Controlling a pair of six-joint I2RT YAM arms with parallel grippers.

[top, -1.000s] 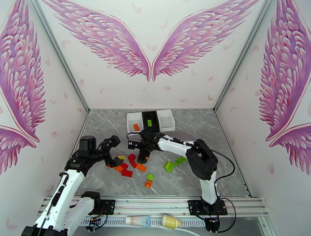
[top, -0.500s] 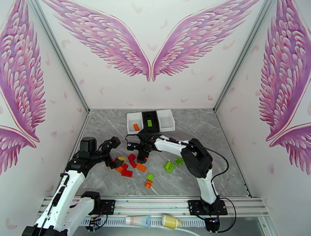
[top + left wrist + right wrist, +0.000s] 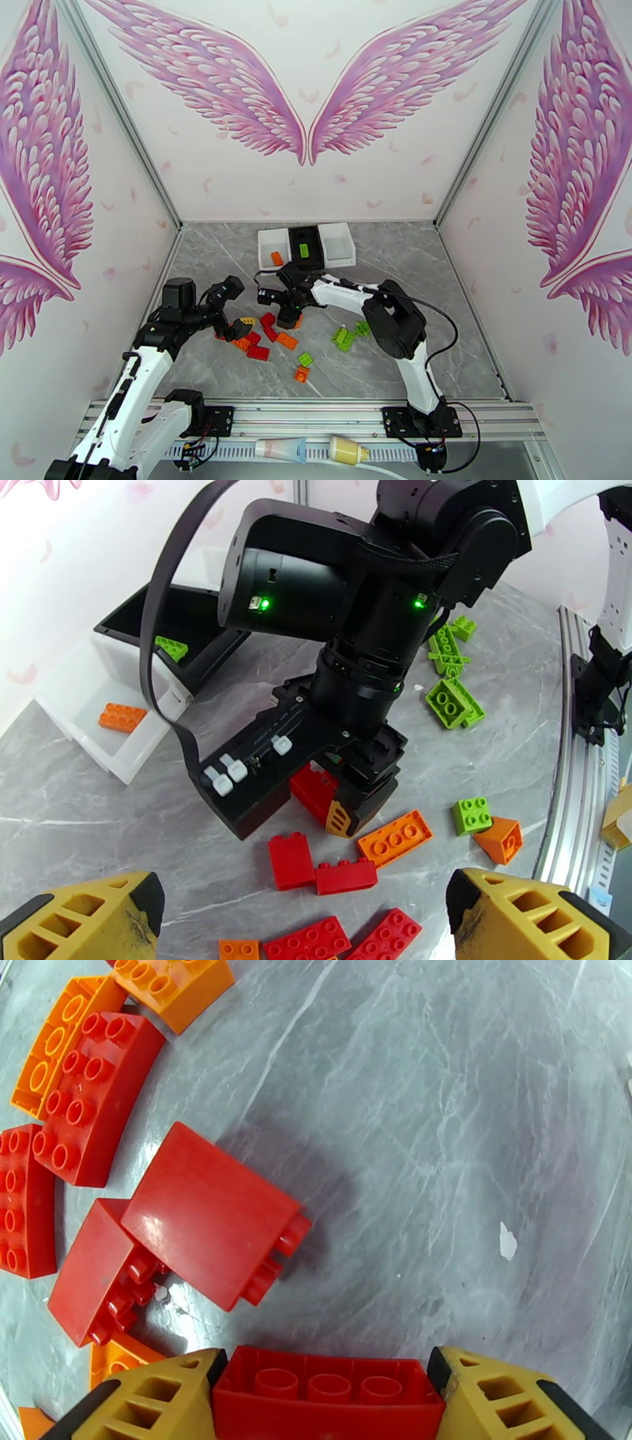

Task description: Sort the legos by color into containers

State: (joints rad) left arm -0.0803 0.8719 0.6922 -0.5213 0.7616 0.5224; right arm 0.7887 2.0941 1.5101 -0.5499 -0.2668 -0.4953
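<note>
Right elbow (image 3: 393, 320) swung left since earlier. Right gripper (image 3: 328, 1382) pinches red lego (image 3: 316, 1414), long axis finger to finger, hollow underside facing camera, on near side of containers (image 3: 344, 257). Left gripper (image 3: 308, 922) spread.

Lighting is bright, even and diffuse, coming from overhead. Shadows on the grey surface (image 3: 450, 268) are soft and short, lying close under arms and bricks. The top view is sharp, with pale walls near washout.

The right wrist view has marked barrel distortion: bricks toward the frame's left bend into arcs. The loose red brick (image 3: 205, 1213) carries a glossy sheen.

The left wrist view is crisp, and two green indicator lamps (image 3: 263, 604) glow without flare.
</note>
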